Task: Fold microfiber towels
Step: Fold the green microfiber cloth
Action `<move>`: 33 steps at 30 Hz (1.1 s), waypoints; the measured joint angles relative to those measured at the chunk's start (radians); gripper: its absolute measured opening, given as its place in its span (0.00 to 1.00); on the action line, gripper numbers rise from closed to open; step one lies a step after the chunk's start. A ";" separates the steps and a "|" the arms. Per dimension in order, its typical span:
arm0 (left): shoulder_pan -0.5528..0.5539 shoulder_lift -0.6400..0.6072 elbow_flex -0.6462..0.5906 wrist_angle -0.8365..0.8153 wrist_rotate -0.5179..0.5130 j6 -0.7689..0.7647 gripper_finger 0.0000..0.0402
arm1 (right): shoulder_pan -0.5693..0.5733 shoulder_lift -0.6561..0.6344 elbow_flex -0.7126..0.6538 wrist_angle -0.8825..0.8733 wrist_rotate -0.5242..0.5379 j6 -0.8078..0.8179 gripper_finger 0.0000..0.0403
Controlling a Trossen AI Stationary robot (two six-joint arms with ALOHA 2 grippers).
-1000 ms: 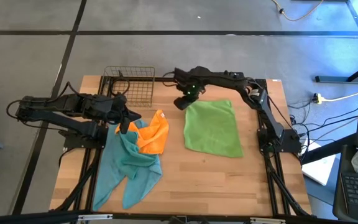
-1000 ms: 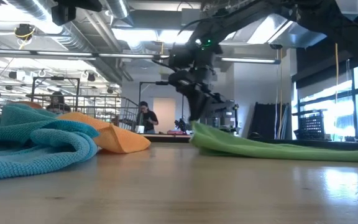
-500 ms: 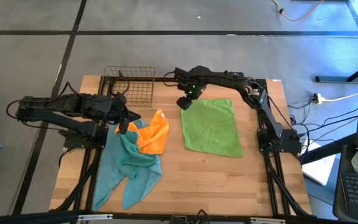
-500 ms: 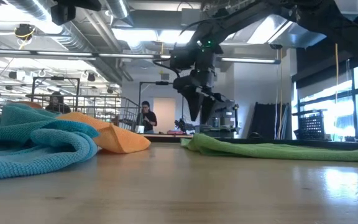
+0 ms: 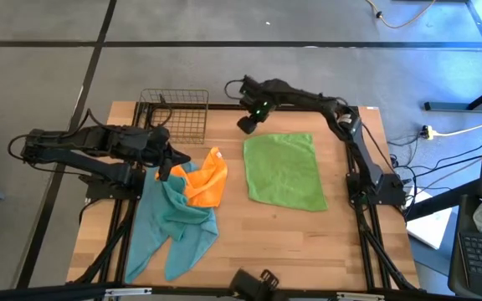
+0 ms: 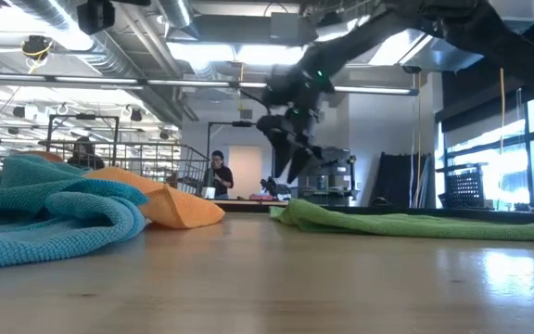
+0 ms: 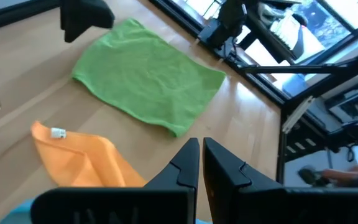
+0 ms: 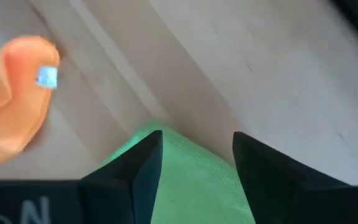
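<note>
A lime green towel (image 5: 284,171) lies spread flat on the table's right half; it also shows in the low view (image 6: 406,223). An orange towel (image 5: 207,177) lies crumpled on the teal towels (image 5: 174,221) at the left. My right gripper (image 5: 248,124) is open and empty, raised above the table just beyond the green towel's far left corner (image 8: 185,180). My left gripper (image 5: 167,163) is shut, hovering over the orange and teal pile (image 7: 86,158); I see nothing between its fingers.
A wire basket (image 5: 174,113) stands at the far left of the table. A dark object (image 5: 253,283) shows at the near edge. A person (image 6: 216,176) stands far off in the room. Bare wood lies between the two cloth heaps and along the near edge.
My right gripper has opened and let go of the green towel's far left corner, then moved toward the table's far edge. The corner has dropped onto the table and the towel lies flat.
</note>
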 joint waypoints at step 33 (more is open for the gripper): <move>0.093 0.003 0.000 0.231 -0.074 0.001 0.03 | -0.035 0.112 0.000 -0.068 -0.035 -0.486 0.49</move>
